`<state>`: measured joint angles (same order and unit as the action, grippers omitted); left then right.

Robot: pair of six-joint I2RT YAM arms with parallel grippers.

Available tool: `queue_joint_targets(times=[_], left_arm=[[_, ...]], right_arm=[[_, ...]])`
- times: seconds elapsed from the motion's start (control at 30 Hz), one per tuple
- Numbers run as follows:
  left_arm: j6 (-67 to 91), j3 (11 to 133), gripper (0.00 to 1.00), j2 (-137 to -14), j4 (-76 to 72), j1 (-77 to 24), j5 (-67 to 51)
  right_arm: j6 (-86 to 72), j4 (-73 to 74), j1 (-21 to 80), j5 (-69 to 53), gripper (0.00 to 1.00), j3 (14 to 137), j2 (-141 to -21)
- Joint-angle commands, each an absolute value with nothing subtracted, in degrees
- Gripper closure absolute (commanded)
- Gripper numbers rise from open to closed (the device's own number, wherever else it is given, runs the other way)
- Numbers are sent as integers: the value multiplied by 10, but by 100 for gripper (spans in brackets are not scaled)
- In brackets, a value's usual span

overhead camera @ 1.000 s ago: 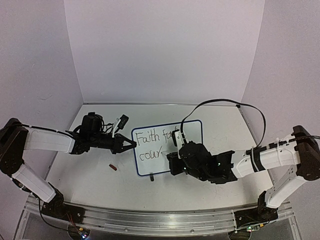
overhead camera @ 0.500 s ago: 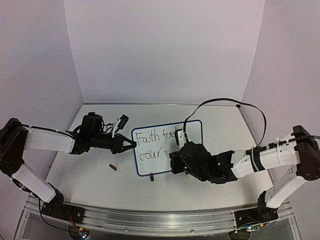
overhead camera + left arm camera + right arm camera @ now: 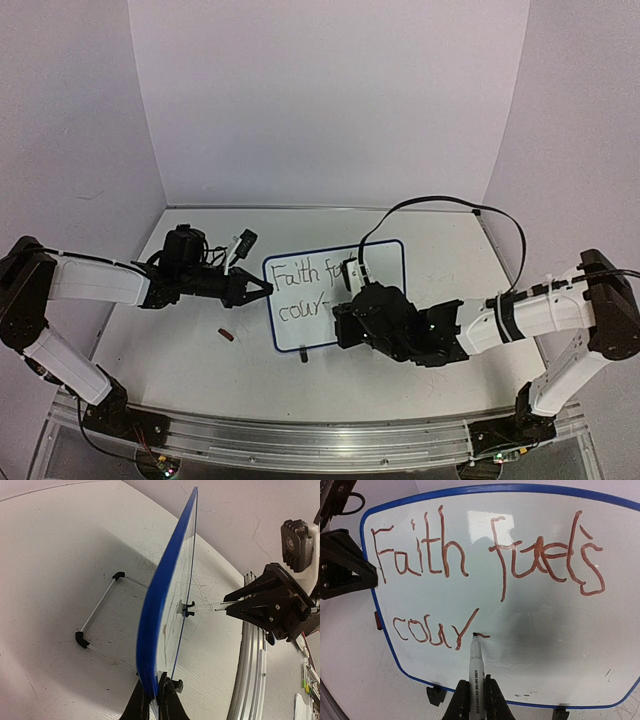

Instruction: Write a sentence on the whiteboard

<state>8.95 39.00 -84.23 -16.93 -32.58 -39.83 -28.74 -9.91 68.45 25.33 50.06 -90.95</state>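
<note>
Propped mid-tabletop: whiteboard; left hand clamps its left rim; right hand pinches marker, tip touching board after "cour" of sentence. Small red object lies near board's lower-left corner.

The whiteboard stands at mid-table, its left edge clamped by the left pincer and its lower face fronted by the right pincer gripping a marker. A small red piece lies near the board's near-left corner. Bare table lies behind and right of the board, under an arching black cable.
</note>
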Motion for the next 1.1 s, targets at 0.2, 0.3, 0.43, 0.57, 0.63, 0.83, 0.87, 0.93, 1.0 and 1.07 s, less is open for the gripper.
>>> queue_joint_targets(times=[0.2,0.3,0.43,0.57,0.63,0.83,0.87,0.93,1.0,1.07], left_arm=[[62,400,100,-847,-141,-323,-356],[62,401,100,-848,-140,-323,-356],[63,401,100,-847,-140,-323,-357],[63,401,100,-847,-140,-323,-357],[63,400,100,-847,-140,-323,-357],[63,401,100,-847,-140,-323,-357],[64,401,100,-847,-140,-323,-357],[63,400,100,-847,-139,-323,-357],[63,400,100,-847,-139,-323,-357],[63,400,100,-847,-139,-323,-357]], right_arm=[[-287,-105,680,230,100,506,-917],[-293,-102,680,224,100,500,-915],[-304,-96,680,227,100,492,-915],[-309,-88,680,229,100,490,-915],[-310,-85,680,231,100,490,-916],[-312,-76,680,238,100,492,-915],[-313,-74,680,241,100,491,-914],[-314,-70,680,246,100,492,-911],[-315,-67,680,253,100,493,-909],[-318,-65,680,263,100,494,-906]])
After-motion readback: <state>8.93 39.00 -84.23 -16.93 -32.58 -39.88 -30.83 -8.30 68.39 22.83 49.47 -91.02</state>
